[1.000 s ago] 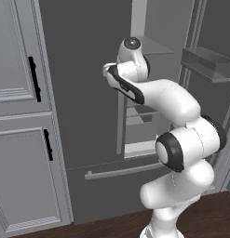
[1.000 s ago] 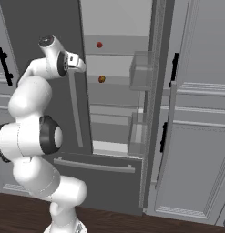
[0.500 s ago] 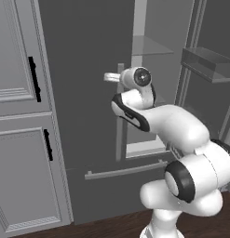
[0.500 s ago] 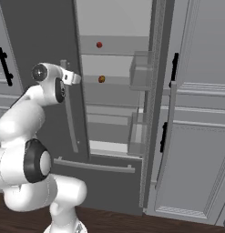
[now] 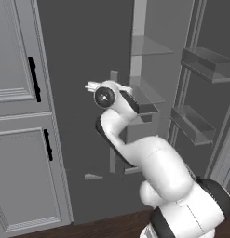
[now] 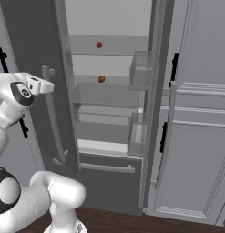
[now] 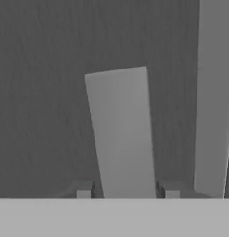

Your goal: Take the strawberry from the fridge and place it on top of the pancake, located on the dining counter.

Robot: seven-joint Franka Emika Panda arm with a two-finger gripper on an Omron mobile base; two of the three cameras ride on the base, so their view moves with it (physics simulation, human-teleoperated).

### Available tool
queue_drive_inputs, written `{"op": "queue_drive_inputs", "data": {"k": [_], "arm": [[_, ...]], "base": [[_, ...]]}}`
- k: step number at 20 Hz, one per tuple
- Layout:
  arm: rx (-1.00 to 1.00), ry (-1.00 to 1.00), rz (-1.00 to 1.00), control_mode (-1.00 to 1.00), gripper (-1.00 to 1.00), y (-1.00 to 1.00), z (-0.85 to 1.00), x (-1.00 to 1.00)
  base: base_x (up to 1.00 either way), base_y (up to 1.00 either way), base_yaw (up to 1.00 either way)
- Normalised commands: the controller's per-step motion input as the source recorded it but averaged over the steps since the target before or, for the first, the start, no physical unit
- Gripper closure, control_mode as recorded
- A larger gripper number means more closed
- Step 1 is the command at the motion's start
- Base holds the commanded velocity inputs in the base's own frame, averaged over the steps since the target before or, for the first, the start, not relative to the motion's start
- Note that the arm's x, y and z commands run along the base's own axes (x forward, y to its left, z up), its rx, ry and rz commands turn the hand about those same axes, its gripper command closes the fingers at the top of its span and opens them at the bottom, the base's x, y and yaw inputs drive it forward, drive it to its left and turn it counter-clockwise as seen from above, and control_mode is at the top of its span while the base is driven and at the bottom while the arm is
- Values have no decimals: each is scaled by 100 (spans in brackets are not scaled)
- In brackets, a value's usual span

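Note:
The fridge stands with both doors swung open, its pale inside and glass shelves showing. A small red strawberry lies on an upper shelf. My gripper is at the left door's long vertical handle. In the hand view the handle runs up between my gripper's two fingertips, with a thin gap on each side, so the gripper is open around it. The pancake and the dining counter are out of view.
A small orange-brown fruit sits one shelf below the strawberry. The right door's bins jut into the opening. Light-grey cabinets with black handles flank the fridge at the left and the right. The bottom drawer's handle is below.
My hand has come down and to the left along the left door's handle. The door has swung a little wider. The fingers have eased apart slightly.

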Motion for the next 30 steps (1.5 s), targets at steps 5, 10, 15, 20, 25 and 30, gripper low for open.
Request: {"op": "queue_drive_inputs", "data": {"k": [5,10,15,20,25,30], "arm": [[-6,4,-36,-100,100,100,0,-71],[-2,0,-27,-100,-100,96,-13,-77],[0,1,-13,-100,-100,50,-28,-41],[0,11,-4,-100,-100,28,-14,-9],[0,9,-1,-100,-100,19,-20,-23],[9,-3,11,-100,-100,-29,-4,-86]], "base": [[0,0,0],[0,0,0],[0,0,0],[0,0,0],[0,0,0],[0,0,0]]}}
